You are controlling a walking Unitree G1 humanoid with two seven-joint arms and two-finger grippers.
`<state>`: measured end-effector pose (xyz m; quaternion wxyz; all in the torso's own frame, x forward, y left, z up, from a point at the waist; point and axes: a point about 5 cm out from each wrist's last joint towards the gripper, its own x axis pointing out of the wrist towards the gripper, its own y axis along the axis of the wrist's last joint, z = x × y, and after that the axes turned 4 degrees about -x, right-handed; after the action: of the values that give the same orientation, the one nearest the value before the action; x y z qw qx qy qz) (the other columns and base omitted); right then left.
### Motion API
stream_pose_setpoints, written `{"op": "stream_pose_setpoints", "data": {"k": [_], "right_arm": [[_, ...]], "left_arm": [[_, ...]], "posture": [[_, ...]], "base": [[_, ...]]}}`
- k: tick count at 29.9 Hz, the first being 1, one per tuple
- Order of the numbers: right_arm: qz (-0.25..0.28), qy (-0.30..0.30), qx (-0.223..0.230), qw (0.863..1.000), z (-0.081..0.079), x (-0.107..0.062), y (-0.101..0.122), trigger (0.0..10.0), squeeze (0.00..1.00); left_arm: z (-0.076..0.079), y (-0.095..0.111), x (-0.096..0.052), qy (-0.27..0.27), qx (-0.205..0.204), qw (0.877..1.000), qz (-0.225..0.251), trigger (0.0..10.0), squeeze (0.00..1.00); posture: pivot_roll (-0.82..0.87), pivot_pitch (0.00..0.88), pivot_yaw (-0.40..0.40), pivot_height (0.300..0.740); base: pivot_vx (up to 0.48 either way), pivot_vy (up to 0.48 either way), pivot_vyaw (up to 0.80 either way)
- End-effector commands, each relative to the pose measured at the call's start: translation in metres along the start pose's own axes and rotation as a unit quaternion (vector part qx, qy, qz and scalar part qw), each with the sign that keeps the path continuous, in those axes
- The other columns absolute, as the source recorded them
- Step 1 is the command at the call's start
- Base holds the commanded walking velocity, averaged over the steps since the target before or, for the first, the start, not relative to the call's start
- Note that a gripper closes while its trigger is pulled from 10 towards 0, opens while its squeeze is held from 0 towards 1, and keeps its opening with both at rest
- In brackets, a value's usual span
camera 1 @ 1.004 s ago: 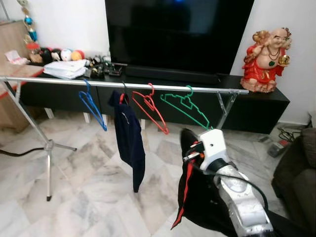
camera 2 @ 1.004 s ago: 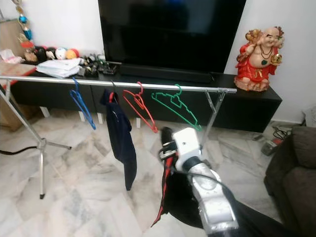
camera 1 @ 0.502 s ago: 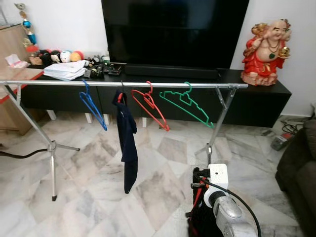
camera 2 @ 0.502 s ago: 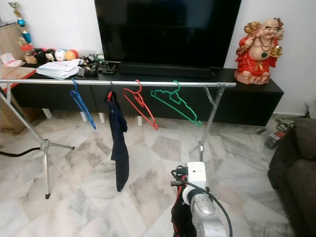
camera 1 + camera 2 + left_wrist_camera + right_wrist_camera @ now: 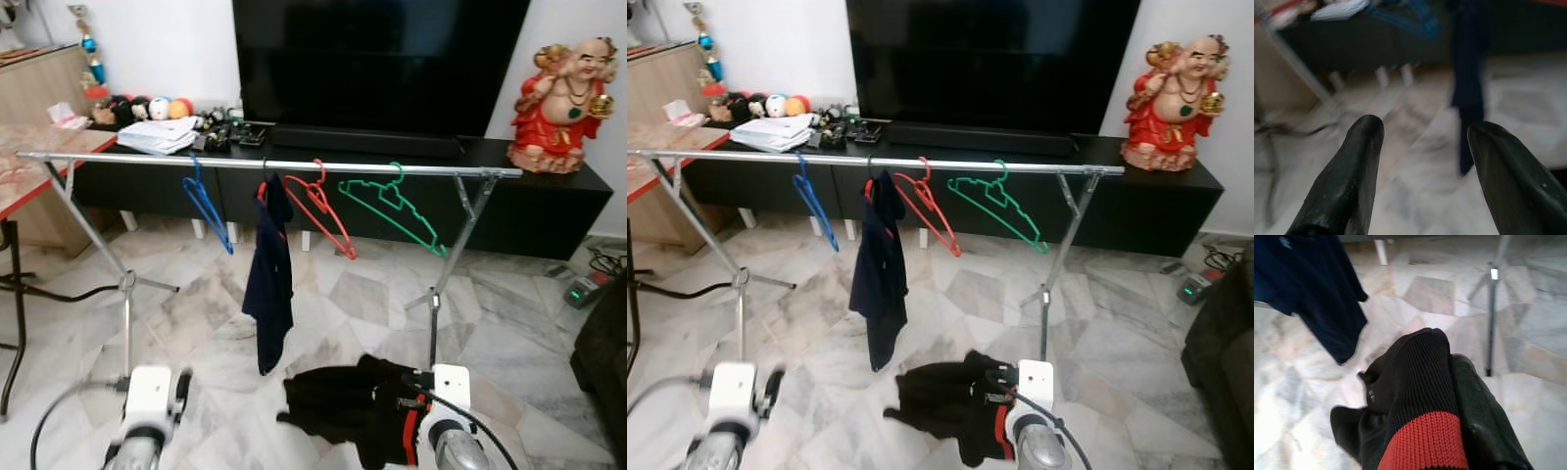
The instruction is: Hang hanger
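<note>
A silver clothes rail [image 5: 147, 161] runs across the room on tripod legs. On it hang a blue hanger [image 5: 210, 202], a navy garment [image 5: 270, 264] on a hanger, a bare red hanger [image 5: 320, 208] and a bare green hanger [image 5: 394, 208]. My right gripper [image 5: 413, 399] is well above the floor in front of the rail, shut on a black garment with a red band [image 5: 1420, 431]; the cloth hides one finger. My left gripper [image 5: 1422, 147] is low at the left, open and holding nothing, pointing towards the navy garment [image 5: 1469, 73].
Behind the rail stand a black TV console [image 5: 549, 201], a large TV [image 5: 377, 59] and a red statue [image 5: 566, 108]. A red-edged table [image 5: 39, 162] is at the left, a dark sofa [image 5: 1225, 362] at the right. A power strip [image 5: 588, 287] and cables lie on the marble floor.
My right arm has dropped lower but is well above the floor, still holding the black garment. The left arm has come into view low at the left. The camera has shifted.
</note>
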<state>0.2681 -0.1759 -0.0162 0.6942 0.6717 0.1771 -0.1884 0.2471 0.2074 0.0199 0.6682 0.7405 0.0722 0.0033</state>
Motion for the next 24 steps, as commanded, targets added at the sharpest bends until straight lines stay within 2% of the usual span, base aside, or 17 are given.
{"op": "stream_pose_setpoints", "data": {"k": [1,6,7,13,18,24], "right_arm": [[0.021,0.003,0.000,1.000,-0.003,0.004,0.009,10.0,0.00],[0.017,0.004,0.006,1.000,-0.003,0.005,0.008,10.0,0.00],[0.024,0.012,0.006,1.000,-0.005,0.005,0.011,10.0,0.00],[0.032,0.028,-0.008,0.999,-0.007,0.007,0.015,10.0,0.00],[0.032,0.023,-0.003,0.999,-0.005,0.007,0.015,10.0,0.00],[0.027,0.031,-0.009,0.999,-0.008,0.006,0.010,10.0,0.00]], "left_arm": [[0.010,-0.007,-0.012,-0.020,-0.009,1.000,-0.014,10.0,0.00],[0.016,0.001,-0.016,-0.027,-0.015,1.000,-0.005,10.0,0.00],[0.020,0.007,-0.017,-0.036,-0.005,0.999,0.003,10.0,0.00],[0.030,0.023,-0.009,-0.036,-0.020,0.999,0.017,10.0,0.00],[0.035,0.035,-0.007,-0.059,-0.003,0.998,0.027,10.0,0.00],[0.030,0.040,-0.007,-0.049,-0.001,0.998,0.029,10.0,0.00]], "posture": [[0.09,0.000,0.016,0.740],[0.09,0.000,0.009,0.740],[0.09,0.000,-0.006,0.740],[0.09,0.000,-0.010,0.740],[0.09,0.000,0.000,0.740],[0.10,0.000,0.001,0.740]], "base": [[0.000,0.000,0.00],[0.000,0.000,0.00],[0.000,0.000,0.00],[0.000,0.000,0.00],[0.000,0.448,0.00],[0.000,0.480,0.00]]}}
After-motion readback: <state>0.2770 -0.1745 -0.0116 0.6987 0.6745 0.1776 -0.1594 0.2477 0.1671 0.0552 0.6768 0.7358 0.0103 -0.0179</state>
